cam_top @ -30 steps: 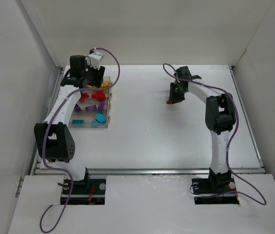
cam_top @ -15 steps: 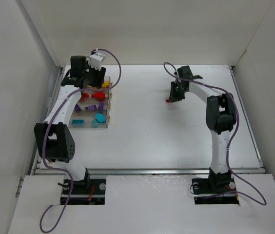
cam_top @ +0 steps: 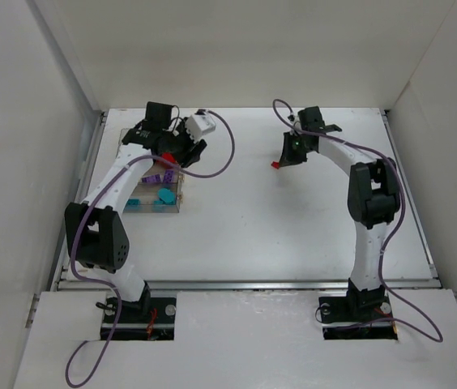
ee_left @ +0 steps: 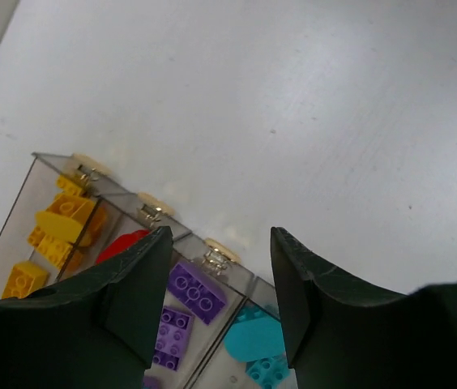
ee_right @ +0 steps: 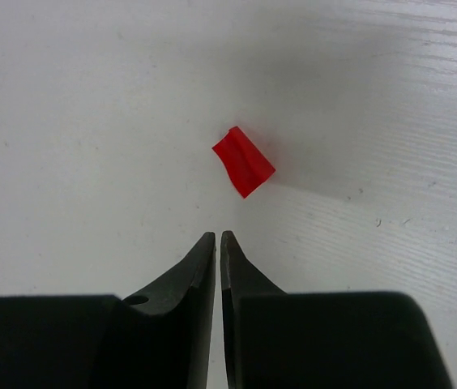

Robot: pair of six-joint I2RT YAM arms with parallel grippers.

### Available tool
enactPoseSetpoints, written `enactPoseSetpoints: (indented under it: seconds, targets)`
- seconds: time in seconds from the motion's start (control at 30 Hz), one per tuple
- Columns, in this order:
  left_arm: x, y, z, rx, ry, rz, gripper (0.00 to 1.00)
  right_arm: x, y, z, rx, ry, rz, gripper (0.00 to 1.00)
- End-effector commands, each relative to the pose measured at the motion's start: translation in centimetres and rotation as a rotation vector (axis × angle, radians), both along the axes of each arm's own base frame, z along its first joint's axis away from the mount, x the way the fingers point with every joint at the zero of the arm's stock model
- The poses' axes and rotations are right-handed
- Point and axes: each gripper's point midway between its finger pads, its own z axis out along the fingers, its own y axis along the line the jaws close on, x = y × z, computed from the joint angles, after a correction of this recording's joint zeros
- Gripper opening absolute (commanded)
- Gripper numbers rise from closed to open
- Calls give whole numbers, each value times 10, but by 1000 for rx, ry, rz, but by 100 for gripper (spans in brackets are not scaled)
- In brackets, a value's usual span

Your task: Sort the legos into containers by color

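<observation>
- Containers [cam_top: 151, 211] are sitting on the left side of the table [cam_top: 293, 235], four clear bins in a row running away from the bases.
- Nearest bin is holding cyan bricks [cam_top: 164, 195]. Next bin is holding purple bricks [ee_left: 194, 288].
- Third bin is showing red bricks [ee_left: 123, 243], mostly hidden behind a finger. Farthest bin is holding yellow bricks [ee_left: 58, 223].
- No mixed colours are showing in any bin, as far as the views let me check.
- Left gripper [ee_left: 220, 243] is hovering over the right edge of the row, around the red and purple bins. Its fingers are released, partly apart, with nothing between them.
- One loose red brick [ee_right: 243, 160] is lying on bare table, well apart from the bins, on the right arm's side.
- Right gripper [ee_right: 217, 237] is pointing at it from just short of it, not touching. Its fingers are clenched tip to tip and gripping nothing.
- Judging progress: nearly done, only that brick is left for the red bin.
- Judging obstacles: the table between brick and bins is looking bare, but the left arm and its purple cable [cam_top: 224, 158] are crowding the drop zone.
</observation>
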Motion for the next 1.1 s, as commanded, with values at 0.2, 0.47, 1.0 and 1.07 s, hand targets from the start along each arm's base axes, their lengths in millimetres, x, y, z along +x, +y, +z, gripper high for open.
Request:
enactPoseSetpoints:
  seconds: [0.2, 0.47, 1.0, 1.07]
  targets:
    - [-42, -20, -13, 98, -1, -274, 49, 13, 3, 43, 36, -148, 50, 49]
    - [-43, -22, -13, 87, 5, -274, 49, 22, -19, 5, -228, -132, 216, 84]
    - [-37, -21, -2, 96, -25, -261, 49, 27, -5, -28, -433, -139, 353, 61]
    - [-34, -20, 1, 102, -35, -254, 49, 30, -6, -29, -445, -141, 346, 52]
